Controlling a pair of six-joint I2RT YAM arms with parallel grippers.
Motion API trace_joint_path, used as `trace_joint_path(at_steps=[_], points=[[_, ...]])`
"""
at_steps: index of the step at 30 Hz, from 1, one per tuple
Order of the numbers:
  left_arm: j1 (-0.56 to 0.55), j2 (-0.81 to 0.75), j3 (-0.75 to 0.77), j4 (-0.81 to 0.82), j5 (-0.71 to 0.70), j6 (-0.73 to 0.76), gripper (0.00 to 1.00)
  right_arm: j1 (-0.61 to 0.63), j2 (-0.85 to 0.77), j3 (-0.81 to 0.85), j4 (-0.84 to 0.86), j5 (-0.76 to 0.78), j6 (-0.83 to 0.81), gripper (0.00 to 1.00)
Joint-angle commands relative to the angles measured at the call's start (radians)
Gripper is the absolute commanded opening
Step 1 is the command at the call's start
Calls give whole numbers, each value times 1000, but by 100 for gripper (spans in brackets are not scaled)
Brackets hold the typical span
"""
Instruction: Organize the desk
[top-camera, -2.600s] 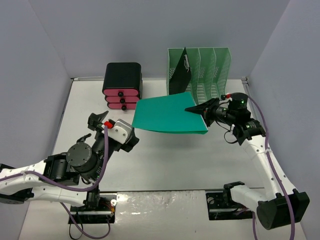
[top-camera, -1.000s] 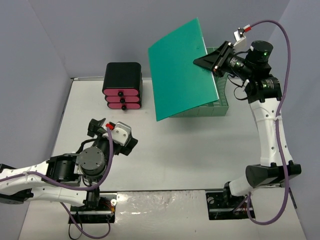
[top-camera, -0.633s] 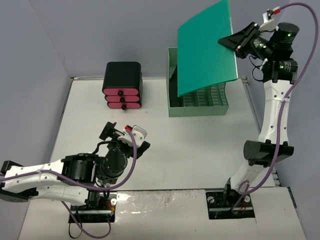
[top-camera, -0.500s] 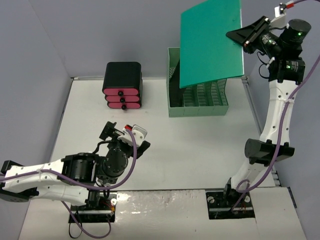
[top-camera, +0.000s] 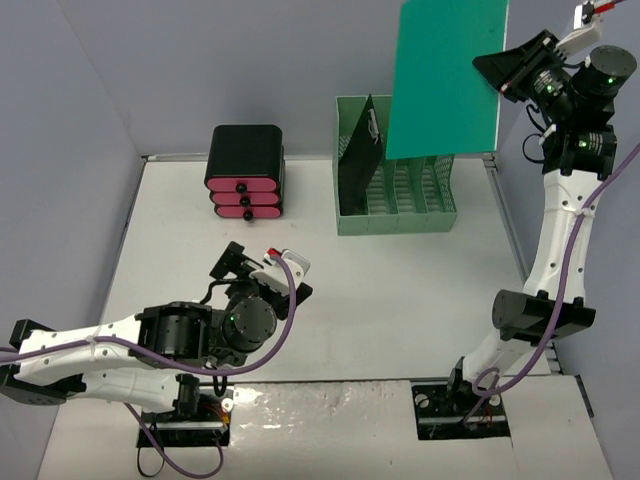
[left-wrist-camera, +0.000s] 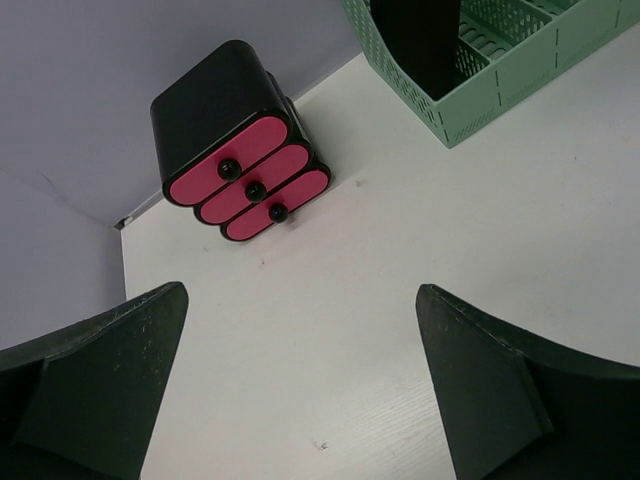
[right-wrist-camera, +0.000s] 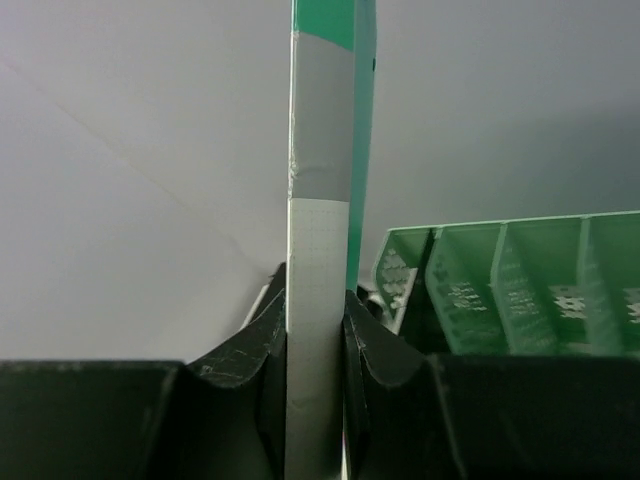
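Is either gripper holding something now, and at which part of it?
The right gripper holds the green folder by one side edge, with the jaws shut on it. The left gripper is open and holds nothing.

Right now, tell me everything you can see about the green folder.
The green folder is a thin, flat, plain teal rectangle, seemingly card or plastic, with grey tape along one edge. It is held upright in the air above the mint file sorter, pinched at that edge by the right hand alone.
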Motion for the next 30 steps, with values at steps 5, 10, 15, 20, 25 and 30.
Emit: trace_joint_path(at_steps=[5,10,15,20,25,30], points=[[25,44,104,-42,21,-5,97,15,-138,-104,141,306,-268,0],[56,58,110,-44,52,-3,97,95,-129,-131,141,468,-376,0],[89,57,111,-56,73,-9,97,196,-146,-238,243,611,-479,0],[133,54,113,-56,107,-7,97,220,-188,-364,434,669,-502,0],[176,66,110,-53,144,-3,97,255,-223,-480,606,711,-547,0],[212,93,129,-47,180,6,97,285,-208,-512,657,732,-605,0]])
